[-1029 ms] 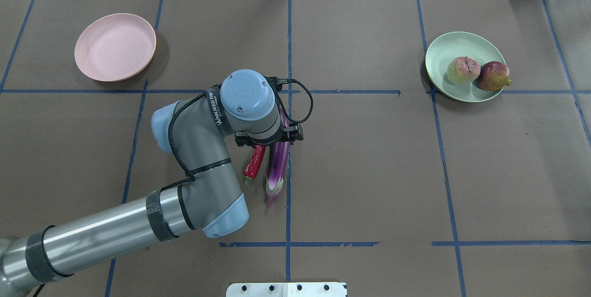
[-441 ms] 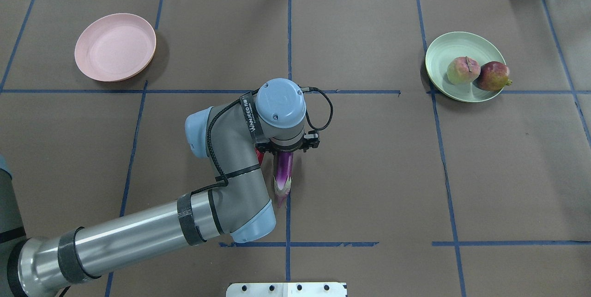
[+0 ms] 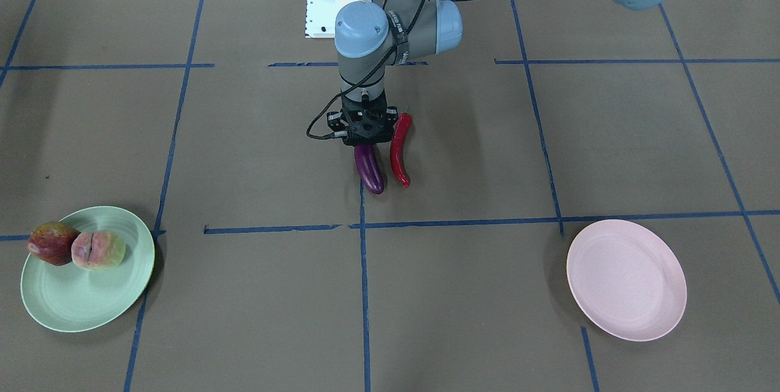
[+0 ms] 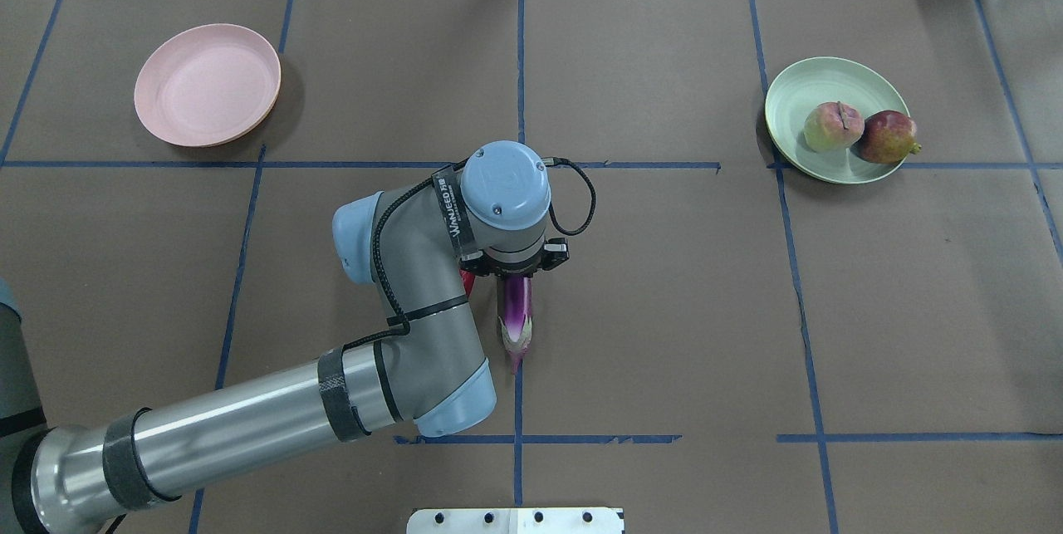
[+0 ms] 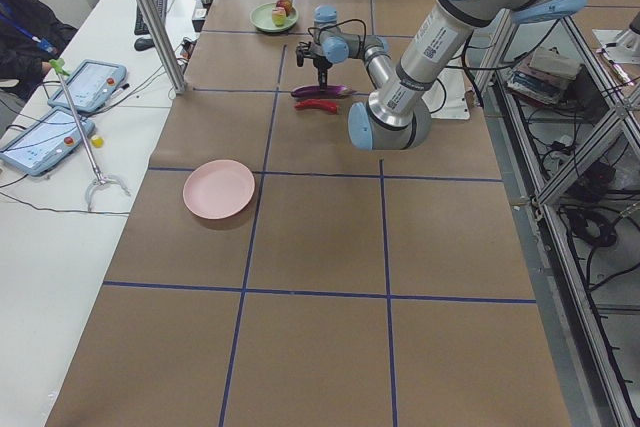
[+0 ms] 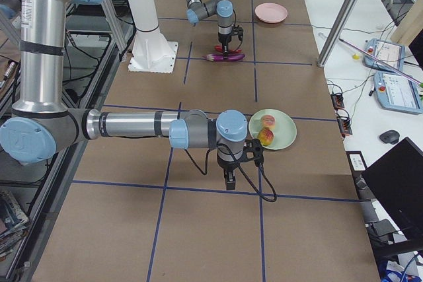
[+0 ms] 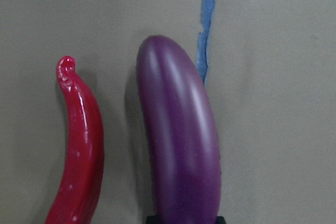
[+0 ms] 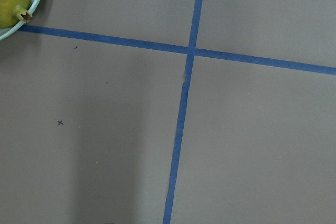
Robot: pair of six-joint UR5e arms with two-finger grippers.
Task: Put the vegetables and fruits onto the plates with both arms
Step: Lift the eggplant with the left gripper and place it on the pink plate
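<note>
**Left tool on eggplant at mid-worktop; both fruits on green plate**

Left arm (image 4: 249,426) reaches in over the brown worktop (image 3: 487,331), wrist pointing straight down. Left tool (image 3: 364,143) is clenched across the eggplant (image 3: 369,171), one finger on either side, gripping it partway along its length. The eggplant lies on the worktop beside a blue tape line (image 3: 364,294), running the same way as it. Its stem cap points toward the robot base and its rounded end away.

Chili pepper (image 3: 400,149) lies just beside the eggplant on the robot's left side, roughly parallel to it. The left wrist view shows a narrow gap between the two, so they are not touching. The overhead view shows only a red sliver of the chili, under the wrist.

Pink plate (image 3: 626,282) sits on the far left part of the worktop, well apart from the vegetables.

Green plate (image 3: 85,310) sits on the far right part. The peach (image 3: 97,250) and pomegranate (image 3: 52,243) rest on it, touching each other, with the pomegranate at the outer rim.

Right arm (image 6: 132,125) is stretched low over the worktop. Right tool (image 6: 229,181) points down near the green plate. Its fingers show only in the side view, and it is released. The right wrist view shows tape lines and the plate's edge in the corner.
</note>
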